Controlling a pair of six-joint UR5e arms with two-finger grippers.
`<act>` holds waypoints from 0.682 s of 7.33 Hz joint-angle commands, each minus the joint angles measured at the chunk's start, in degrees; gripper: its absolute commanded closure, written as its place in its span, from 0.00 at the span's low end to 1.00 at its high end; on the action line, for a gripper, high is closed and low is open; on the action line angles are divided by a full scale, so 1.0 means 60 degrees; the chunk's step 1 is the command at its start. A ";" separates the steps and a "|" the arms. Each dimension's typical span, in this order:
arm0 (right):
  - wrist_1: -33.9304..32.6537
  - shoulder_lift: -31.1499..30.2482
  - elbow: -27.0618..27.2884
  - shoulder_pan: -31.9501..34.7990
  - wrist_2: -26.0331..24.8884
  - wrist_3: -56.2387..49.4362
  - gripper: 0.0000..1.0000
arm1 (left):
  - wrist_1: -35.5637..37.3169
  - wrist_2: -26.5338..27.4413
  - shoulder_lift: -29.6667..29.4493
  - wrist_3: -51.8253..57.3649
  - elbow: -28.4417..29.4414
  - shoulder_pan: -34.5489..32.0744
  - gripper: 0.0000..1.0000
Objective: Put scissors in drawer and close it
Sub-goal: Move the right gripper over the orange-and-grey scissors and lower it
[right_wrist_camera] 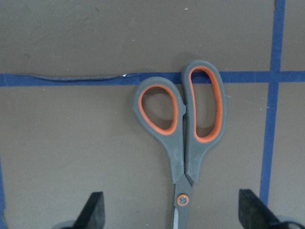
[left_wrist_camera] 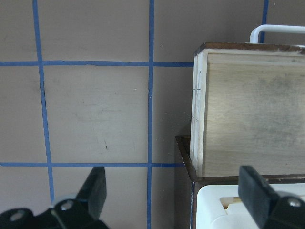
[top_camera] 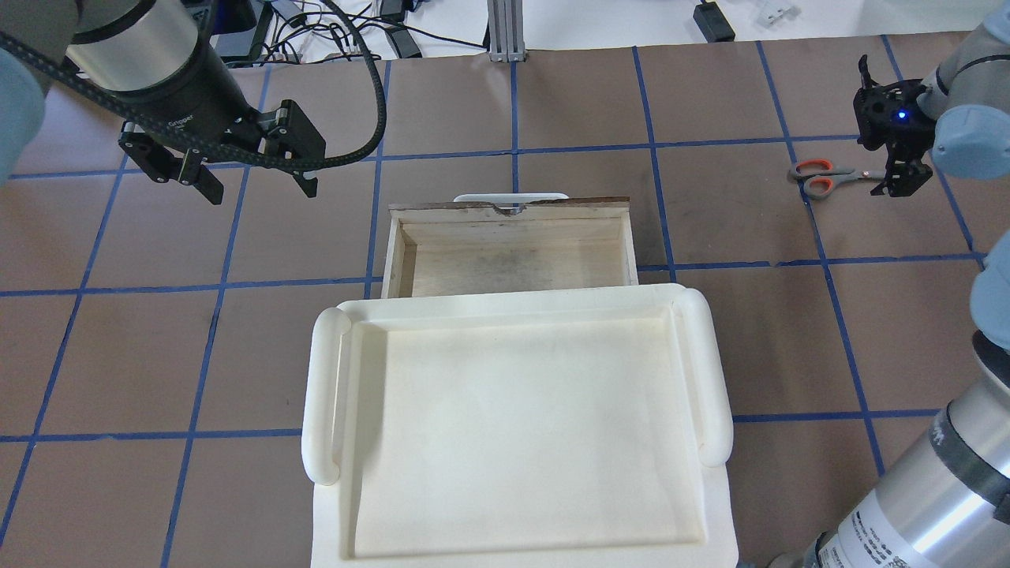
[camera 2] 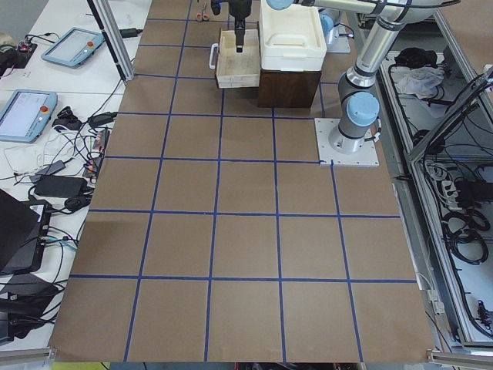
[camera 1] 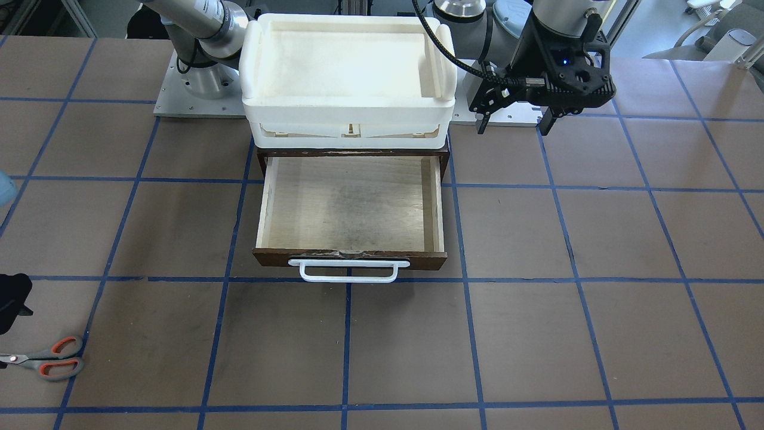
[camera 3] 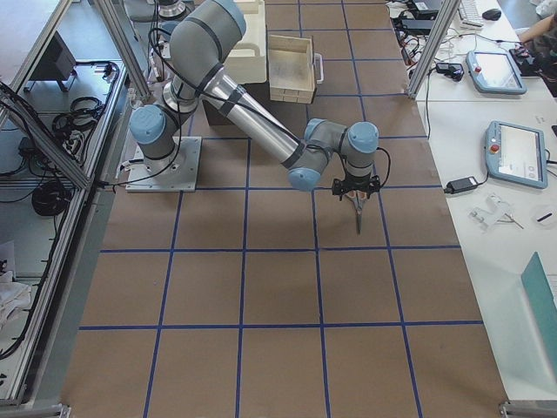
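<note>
Scissors (right_wrist_camera: 183,143) lie flat on the table, well apart from the open drawer (top_camera: 513,209), at its 2 o'clock from overhead. Right gripper (right_wrist_camera: 174,212) hangs above the blades, jaws wide; I'd clamp near the pivot. Left gripper (top_camera: 260,193), also wide, hovers at 10 o'clock. White tray (top_camera: 323,394) overhangs the drawer's rear.

Bright, even light from overhead covers the tabletop (camera 1: 537,334), and shadows on it are soft and faint. The white tray (top_camera: 323,394) is nearly washed out in the overhead view. Glare streaks the silver arm tube (top_camera: 907,505) at that view's lower right. Both wrist views are sharp mid-frame, but the jaws along their bottom edges are dark and blurred.
</note>
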 commanded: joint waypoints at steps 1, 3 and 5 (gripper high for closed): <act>-0.0656 0.0561 -0.0301 -0.0007 0.0331 -0.0325 0.01 | -0.0004 -0.0015 0.0011 -0.0002 -0.0002 0.0000 0.00; -0.0658 0.1031 -0.0670 -0.0007 0.0346 -0.0326 0.02 | -0.0004 -0.0029 0.0011 -0.0002 -0.0002 -0.0015 0.00; -0.0439 0.1018 -0.0583 -0.0007 0.0303 -0.0239 0.04 | -0.0004 -0.0044 0.0011 -0.0002 -0.0002 -0.0015 0.00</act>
